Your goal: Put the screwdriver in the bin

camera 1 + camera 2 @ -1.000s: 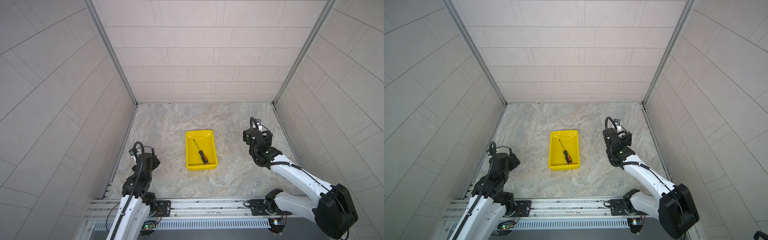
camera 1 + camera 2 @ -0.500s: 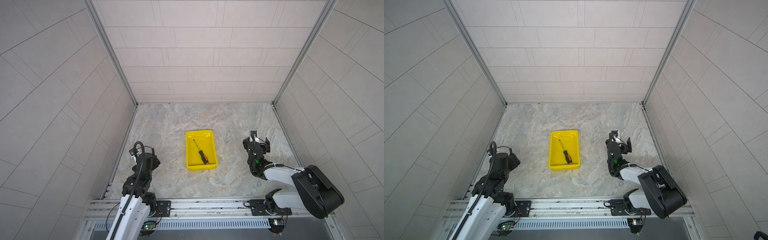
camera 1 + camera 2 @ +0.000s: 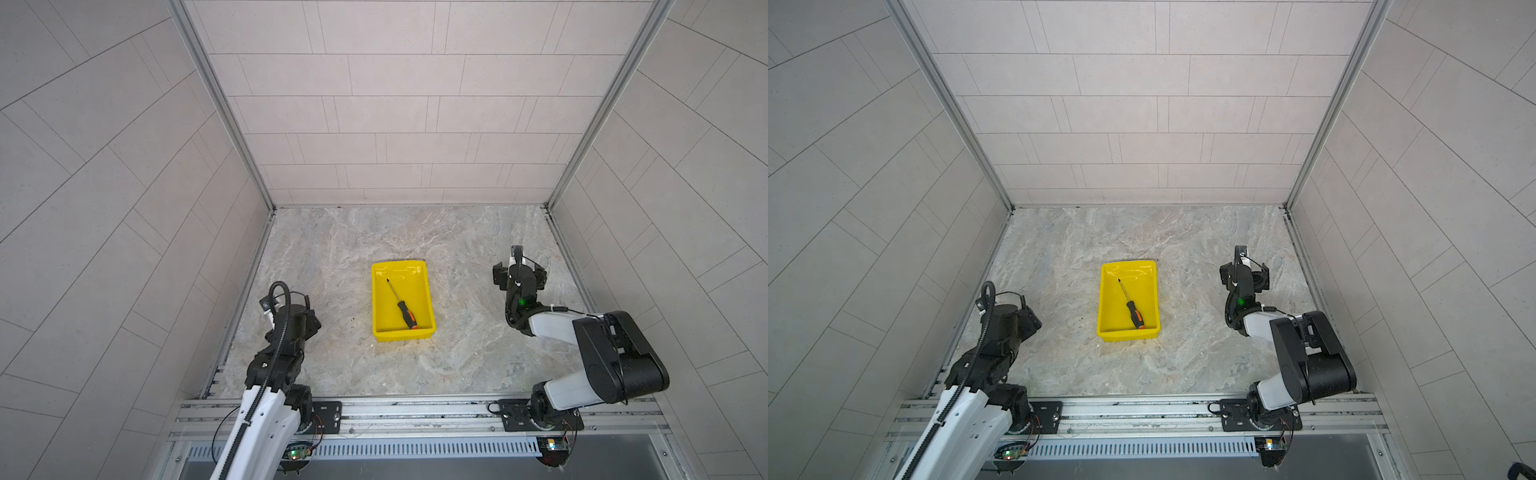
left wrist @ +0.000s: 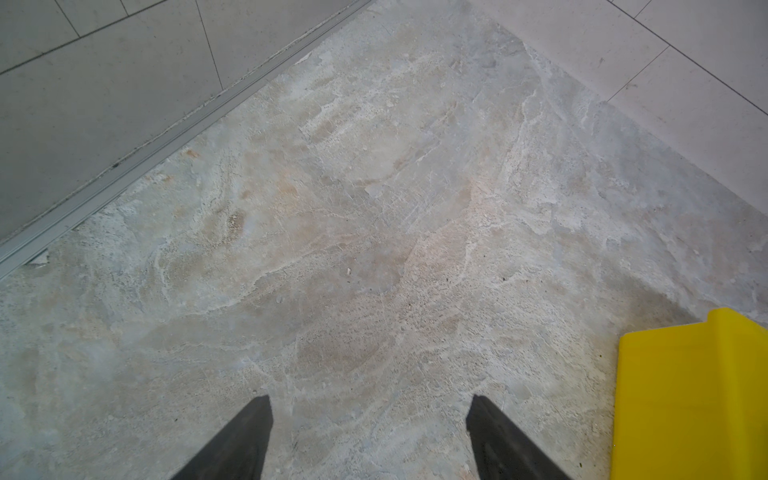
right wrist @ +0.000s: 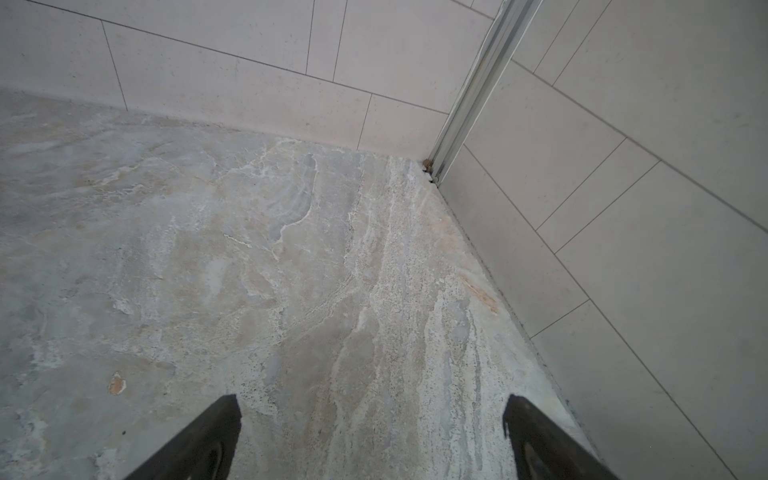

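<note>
Flanking bin (image 3: 405, 333), tucked low: left pincer (image 4: 370, 405), right pincer (image 5: 372, 401), both parted, empty.

Marbled grey-beige tabletop (image 3: 457, 257), pale tiled walls (image 3: 395, 104) on three sides, aluminium rail (image 3: 415, 409) along the near edge

The worktop (image 3: 436, 241) is a flat slab with a marbled grey and beige stone look, crossed by pale veins. In both top views it fills the lower middle of the frame. The bin (image 3: 377, 303) lies directly on it: a yellow rectangular tray set flat near the slab's centre, its long sides running roughly up and down the frame. In the left wrist view one end of the bin (image 4: 685, 395) shows at the lower right, resting on the stone. In a top view a few dark specks (image 3: 352, 319) dot the surface just left of the bin's lower corner. In the right wrist view a small brownish chip (image 5: 116, 384) marks the worktop (image 5: 291, 249) at the lower left.
</note>
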`<state>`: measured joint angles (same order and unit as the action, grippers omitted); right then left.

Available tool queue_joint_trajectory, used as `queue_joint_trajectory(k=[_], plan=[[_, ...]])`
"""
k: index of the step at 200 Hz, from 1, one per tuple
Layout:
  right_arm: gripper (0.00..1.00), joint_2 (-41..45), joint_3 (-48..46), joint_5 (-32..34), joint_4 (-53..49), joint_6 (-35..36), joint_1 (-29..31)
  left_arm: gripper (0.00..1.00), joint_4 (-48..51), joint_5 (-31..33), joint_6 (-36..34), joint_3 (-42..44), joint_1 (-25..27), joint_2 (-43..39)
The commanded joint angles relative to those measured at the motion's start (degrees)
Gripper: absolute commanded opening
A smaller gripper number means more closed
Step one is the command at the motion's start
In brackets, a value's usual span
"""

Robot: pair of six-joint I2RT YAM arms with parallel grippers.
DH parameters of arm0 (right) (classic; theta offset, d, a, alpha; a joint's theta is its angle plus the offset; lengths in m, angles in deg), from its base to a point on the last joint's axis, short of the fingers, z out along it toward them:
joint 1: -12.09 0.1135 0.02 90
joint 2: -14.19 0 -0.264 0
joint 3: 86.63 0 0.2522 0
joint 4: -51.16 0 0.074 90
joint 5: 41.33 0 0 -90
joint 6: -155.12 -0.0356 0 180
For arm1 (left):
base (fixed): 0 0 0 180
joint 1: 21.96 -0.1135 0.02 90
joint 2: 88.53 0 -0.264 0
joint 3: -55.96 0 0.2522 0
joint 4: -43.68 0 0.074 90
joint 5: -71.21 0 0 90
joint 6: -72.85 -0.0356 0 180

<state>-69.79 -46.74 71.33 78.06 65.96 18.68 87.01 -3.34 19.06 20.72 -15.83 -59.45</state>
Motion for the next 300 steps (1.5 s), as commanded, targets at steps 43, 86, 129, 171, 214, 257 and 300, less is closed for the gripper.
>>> queue_joint_trajectory(k=[43,86,129,171,214,257,300], plan=[[1.0,-5.75,-7.11,-6.49,17.15,-4.16,-3.18,0.8,-1.34,0.44,0.09,-0.15,-0.15,1.5],[1.0,-6.5,-6.53,-5.92,17.3,-2.67,-2.63,0.8,-2.81,0.45,0.36,-0.06,-0.13,3.61],[1.0,-6.63,-6.56,-5.95,17.67,-2.53,-2.64,0.79,-3.79,0.9,0.88,-1.33,-0.01,9.54],[1.0,-6.63,-6.51,-5.76,17.49,-2.42,-2.55,0.85,-3.49,5.35,3.43,-3.5,-0.04,15.03],[0.99,-6.63,-6.51,-5.61,17.6,-2.38,-2.46,0.93,-5.08,2.76,7.91,-11.08,-0.04,25.21],[0.99,-6.72,-6.5,-4.49,17.61,-1.77,-1.81,1.0,-14.23,3.55,-5.73,-19.94,-0.12,34.6],[1.0,-6.74,-6.43,-3.85,17.74,-1.62,-1.45,1.0,-28.56,5.5,-25.25,-17.78,-0.12,41.44]])
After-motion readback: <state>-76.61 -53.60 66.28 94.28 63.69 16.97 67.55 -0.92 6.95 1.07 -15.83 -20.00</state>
